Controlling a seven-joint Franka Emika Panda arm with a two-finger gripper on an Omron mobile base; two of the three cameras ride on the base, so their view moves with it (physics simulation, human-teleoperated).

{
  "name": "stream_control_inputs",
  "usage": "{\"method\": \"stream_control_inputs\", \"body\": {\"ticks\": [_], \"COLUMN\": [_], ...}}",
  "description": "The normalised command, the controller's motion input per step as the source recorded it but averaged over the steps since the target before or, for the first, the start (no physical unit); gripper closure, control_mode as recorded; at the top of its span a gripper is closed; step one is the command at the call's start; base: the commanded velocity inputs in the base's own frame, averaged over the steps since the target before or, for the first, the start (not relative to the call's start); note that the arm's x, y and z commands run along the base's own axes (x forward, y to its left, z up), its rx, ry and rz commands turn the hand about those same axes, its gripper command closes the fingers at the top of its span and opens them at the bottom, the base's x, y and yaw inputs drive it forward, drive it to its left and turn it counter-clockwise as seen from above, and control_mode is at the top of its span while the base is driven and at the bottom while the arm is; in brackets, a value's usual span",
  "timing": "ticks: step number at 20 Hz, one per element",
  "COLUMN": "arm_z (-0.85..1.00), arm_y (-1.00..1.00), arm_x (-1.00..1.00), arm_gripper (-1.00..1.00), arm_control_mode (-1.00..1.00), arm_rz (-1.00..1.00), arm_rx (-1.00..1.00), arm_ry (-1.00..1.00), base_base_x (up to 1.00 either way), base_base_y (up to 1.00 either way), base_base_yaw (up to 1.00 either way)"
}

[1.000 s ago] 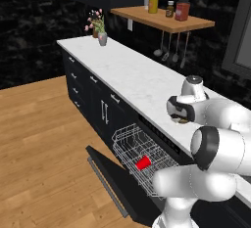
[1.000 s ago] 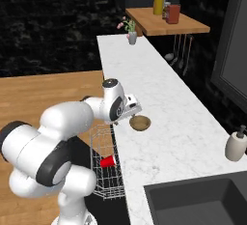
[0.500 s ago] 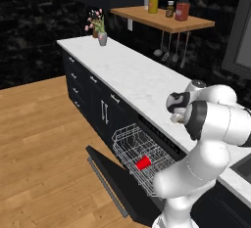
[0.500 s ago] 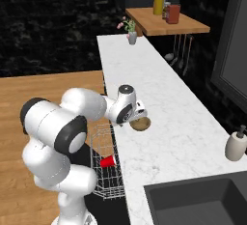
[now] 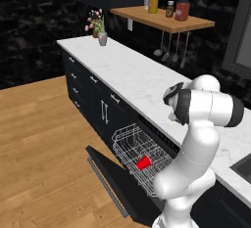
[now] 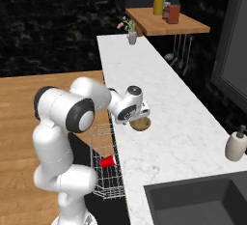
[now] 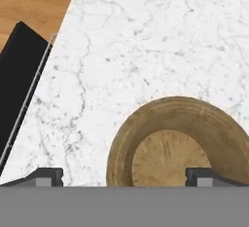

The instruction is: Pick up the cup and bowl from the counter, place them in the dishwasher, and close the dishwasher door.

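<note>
The tan-brown bowl point(image 6: 141, 124) point(image 7: 180, 143) sits on the white marble counter point(image 6: 164, 89) near its front edge. My gripper point(image 6: 136, 117) point(image 7: 125, 177) hangs open just above it. One fingertip point(image 7: 204, 175) is over the bowl's inside, the other point(image 7: 46, 175) is over bare counter outside its rim. Nothing is held. The red cup point(image 5: 143, 163) point(image 6: 108, 161) lies on its side in the white wire rack point(image 5: 132, 144) of the dishwasher. The dishwasher door point(image 5: 115, 180) is tilted outward at a slant, partly open.
A beige soap dispenser point(image 6: 235, 146) stands beside the dark sink point(image 6: 193, 200) at the counter's near end. A vase of flowers point(image 5: 100, 36) stands at the far end, under a wooden shelf point(image 5: 162, 20) with jars. Wooden floor point(image 5: 44, 139) lies left of the cabinets.
The arm's elbow has swung upward and the hand has shifted slightly over the bowl. The jaws stay open. Bowl and cup have not moved.
</note>
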Motion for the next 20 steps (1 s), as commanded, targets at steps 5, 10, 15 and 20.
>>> {"method": "stream_control_inputs", "body": {"ticks": [5,10,15,20], "arm_z": [-0.22,-0.35,-0.30,-0.10], "arm_y": [0.03,0.00,0.02,0.01], "arm_x": [0.16,0.09,0.03,0.00], "arm_gripper": [-1.00,-1.00,1.00,1.00], "arm_control_mode": [-1.00,-1.00,-1.00,-1.00], "arm_rz": [0.00,0.00,0.00,0.00], "arm_rx": [-0.01,-0.03,-0.02,0.00], "arm_ry": [0.08,0.11,0.06,0.00], "base_base_x": [0.00,0.00,0.00,0.00], "base_base_y": [0.00,0.00,0.00,0.00], "base_base_yaw": [0.00,0.00,0.00,0.00]}}
